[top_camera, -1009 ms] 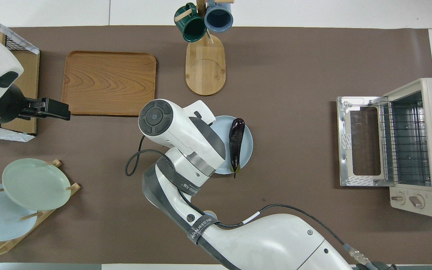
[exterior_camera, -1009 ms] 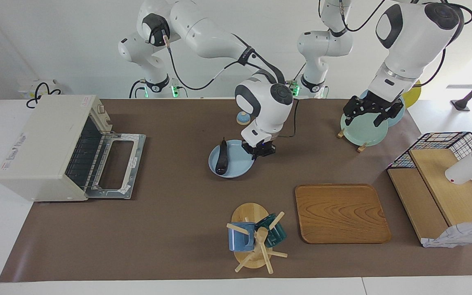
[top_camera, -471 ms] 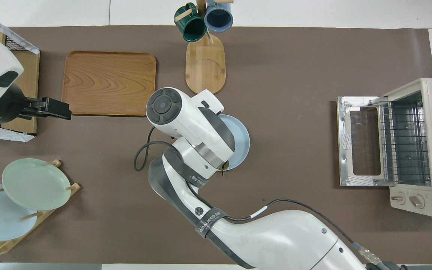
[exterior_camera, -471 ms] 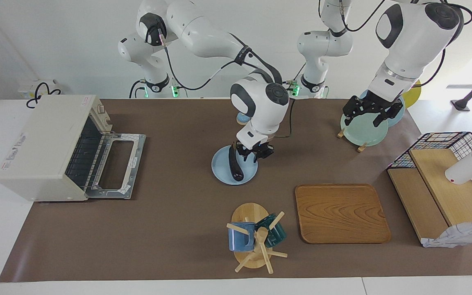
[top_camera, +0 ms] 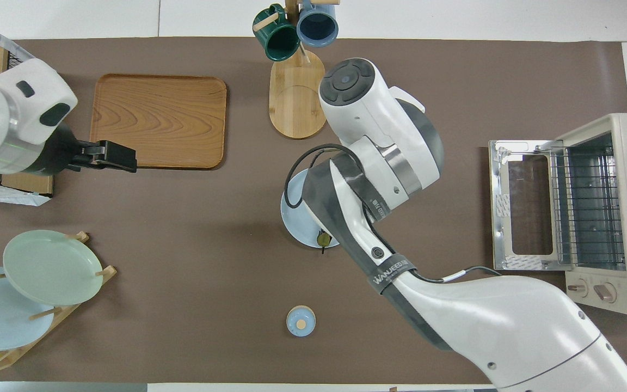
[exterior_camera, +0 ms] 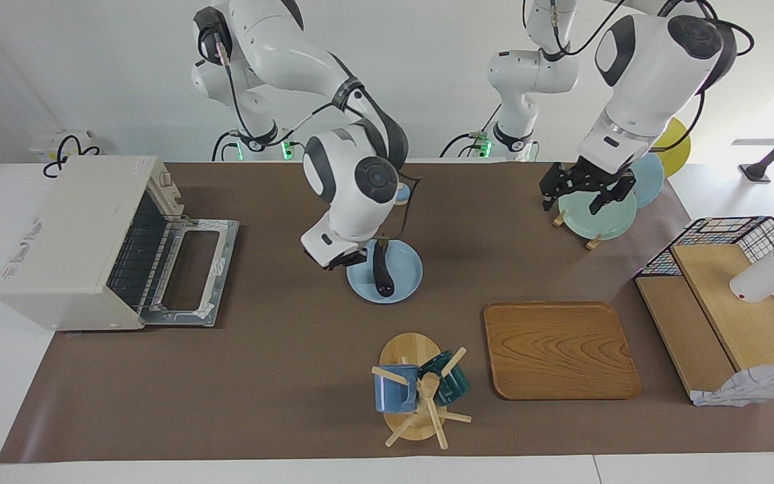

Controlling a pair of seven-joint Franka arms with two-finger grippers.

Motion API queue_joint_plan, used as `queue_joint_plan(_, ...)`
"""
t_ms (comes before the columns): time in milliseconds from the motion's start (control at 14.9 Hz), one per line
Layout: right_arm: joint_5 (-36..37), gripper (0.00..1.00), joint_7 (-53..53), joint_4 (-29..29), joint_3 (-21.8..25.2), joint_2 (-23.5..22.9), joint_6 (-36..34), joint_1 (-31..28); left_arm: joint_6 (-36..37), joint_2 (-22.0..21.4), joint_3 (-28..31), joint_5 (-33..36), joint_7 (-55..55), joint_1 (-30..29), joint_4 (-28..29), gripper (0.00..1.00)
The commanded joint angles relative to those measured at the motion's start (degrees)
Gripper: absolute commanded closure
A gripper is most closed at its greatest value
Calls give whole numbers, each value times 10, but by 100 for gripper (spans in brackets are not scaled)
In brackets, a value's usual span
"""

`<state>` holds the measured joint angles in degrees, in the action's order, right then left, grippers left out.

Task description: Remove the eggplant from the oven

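Observation:
The dark purple eggplant (exterior_camera: 381, 270) lies on a light blue plate (exterior_camera: 406, 277) in the middle of the table, outside the oven (exterior_camera: 68, 235). In the overhead view only its stem end (top_camera: 323, 240) and part of the plate (top_camera: 298, 218) show under the right arm. The cream oven (top_camera: 618, 207) stands at the right arm's end with its door (exterior_camera: 189, 272) dropped open and its wire rack bare. My right gripper (exterior_camera: 337, 259) hangs low beside the plate's edge toward the oven, holding nothing. My left gripper (exterior_camera: 582, 193) is open above the table by the wooden tray.
A mug rack (exterior_camera: 414, 396) and a wooden tray (exterior_camera: 558, 349) lie farther from the robots than the plate. A rack of plates (exterior_camera: 595, 212) and a wire basket (exterior_camera: 729, 235) stand at the left arm's end. A small blue lid (top_camera: 300, 321) lies near the robots.
My right gripper swept from the plate's edge on the left arm's side, across the eggplant, to the side toward the oven. The eggplant and plate shifted a little. My left gripper moved slightly.

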<state>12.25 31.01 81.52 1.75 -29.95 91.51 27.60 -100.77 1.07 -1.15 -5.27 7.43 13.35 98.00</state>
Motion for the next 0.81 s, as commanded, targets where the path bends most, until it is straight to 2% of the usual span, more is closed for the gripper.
queue_joint_plan(0, 37, 100, -27, 145, -7, 61, 59, -39, -43, 30, 5, -6, 70, 64, 5, 0)
queue_joint_plan(135, 49, 100, -38, 198, -7, 76, 88, -62, -75, 56, 5, -6, 119, 111, 8, 0)
queue_joint_plan(336, 68, 100, -64, 246, -7, 87, 139, -101, -122, 89, 5, -6, 162, 177, 19, 0)
queue_joint_plan(538, 75, 100, -110, 268, -7, 89, 165, -143, -212, 90, 5, -7, 190, 221, 82, 0)
queue_joint_plan(740, 76, 100, -126, 288, -7, 94, 184, -163, -271, 131, 5, -7, 240, 258, 89, 0)
